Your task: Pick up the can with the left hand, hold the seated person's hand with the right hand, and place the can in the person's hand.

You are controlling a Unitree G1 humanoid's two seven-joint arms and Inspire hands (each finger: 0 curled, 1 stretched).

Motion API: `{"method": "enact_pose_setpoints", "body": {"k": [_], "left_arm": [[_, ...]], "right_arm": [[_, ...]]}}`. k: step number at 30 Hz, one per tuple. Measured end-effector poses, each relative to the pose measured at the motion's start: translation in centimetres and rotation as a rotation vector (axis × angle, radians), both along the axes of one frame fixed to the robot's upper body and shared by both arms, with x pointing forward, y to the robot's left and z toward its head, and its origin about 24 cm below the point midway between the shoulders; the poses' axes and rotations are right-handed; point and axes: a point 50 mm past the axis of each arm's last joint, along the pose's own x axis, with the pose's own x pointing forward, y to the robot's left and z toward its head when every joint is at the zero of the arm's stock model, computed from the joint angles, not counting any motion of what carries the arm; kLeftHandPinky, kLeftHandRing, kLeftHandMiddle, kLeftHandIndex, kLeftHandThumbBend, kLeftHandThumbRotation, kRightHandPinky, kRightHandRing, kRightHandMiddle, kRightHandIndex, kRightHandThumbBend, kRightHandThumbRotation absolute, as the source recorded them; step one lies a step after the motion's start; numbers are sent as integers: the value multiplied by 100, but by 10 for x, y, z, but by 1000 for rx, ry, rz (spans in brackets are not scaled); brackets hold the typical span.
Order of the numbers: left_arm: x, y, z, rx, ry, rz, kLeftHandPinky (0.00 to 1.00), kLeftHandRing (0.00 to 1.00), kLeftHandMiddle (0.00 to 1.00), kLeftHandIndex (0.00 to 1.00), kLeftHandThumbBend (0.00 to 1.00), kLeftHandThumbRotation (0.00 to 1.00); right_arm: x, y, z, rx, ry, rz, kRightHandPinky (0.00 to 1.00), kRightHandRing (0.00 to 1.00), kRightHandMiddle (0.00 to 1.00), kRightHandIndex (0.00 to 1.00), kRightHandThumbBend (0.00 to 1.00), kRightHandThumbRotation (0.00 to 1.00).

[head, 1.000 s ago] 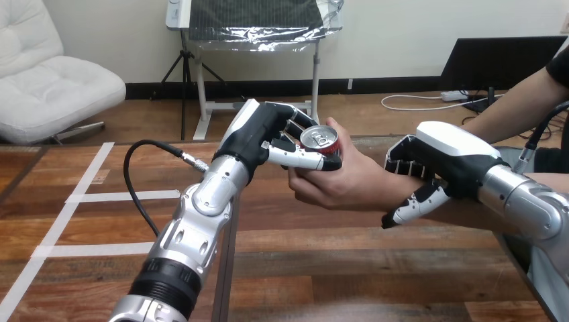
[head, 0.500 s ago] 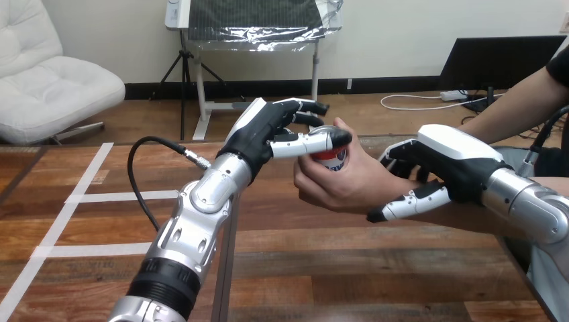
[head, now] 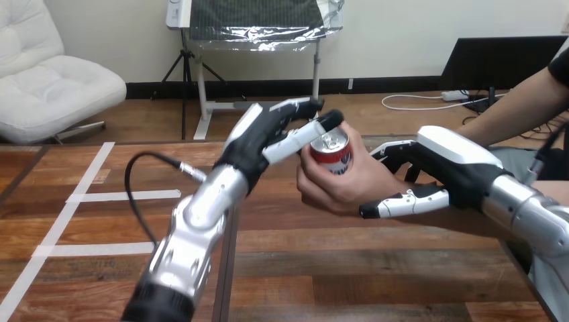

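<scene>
Two hands of mine are raised over the wooden table. My left hand is spread open, its fingers straight and gripping nothing. One fingertip touches the top rim of the red-and-white can just to its right. The can stands nearly upright in the person's hand, which wraps around it. Further right, my right hand opens around the person's wrist, with fingers over the far side and the thumb beneath.

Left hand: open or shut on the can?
Open. The left hand has straight fingers, not curled round the can, which sits in the person's hand.
</scene>
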Motion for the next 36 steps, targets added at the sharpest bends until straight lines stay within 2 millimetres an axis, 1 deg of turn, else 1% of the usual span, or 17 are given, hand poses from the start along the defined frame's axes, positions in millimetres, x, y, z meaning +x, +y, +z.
{"method": "enact_pose_setpoints", "body": {"k": [5,11,20,26,29,31,36], "left_arm": [[-9,3,-8,-10,-15,16,85,87,86,81,87,93],[-21,6,-16,-34,-30,42,80,85,85,81,89,92],[-38,12,-26,-61,-28,73,77,82,83,81,90,95],[-50,16,-29,-75,-34,90,76,82,83,79,85,96],[-57,17,-30,-86,-44,93,74,81,82,78,81,97],[-62,19,-30,-97,-53,96,71,81,82,78,76,97],[-73,21,-30,-131,-74,99,70,80,81,77,70,98]], "right_arm": [[-5,-1,-1,31,1,-8,65,81,86,89,99,74],[-10,-2,-2,49,0,-15,65,84,88,92,100,78],[-18,-4,-3,87,2,-23,69,87,91,94,100,83],[-23,-5,-5,140,3,-28,71,88,92,95,100,89],[-26,-6,-5,175,1,-33,73,88,93,96,100,92],[-29,-5,-5,206,-2,-37,75,89,93,96,100,95],[-34,-4,-7,283,-6,-44,79,91,94,97,100,98]]}}
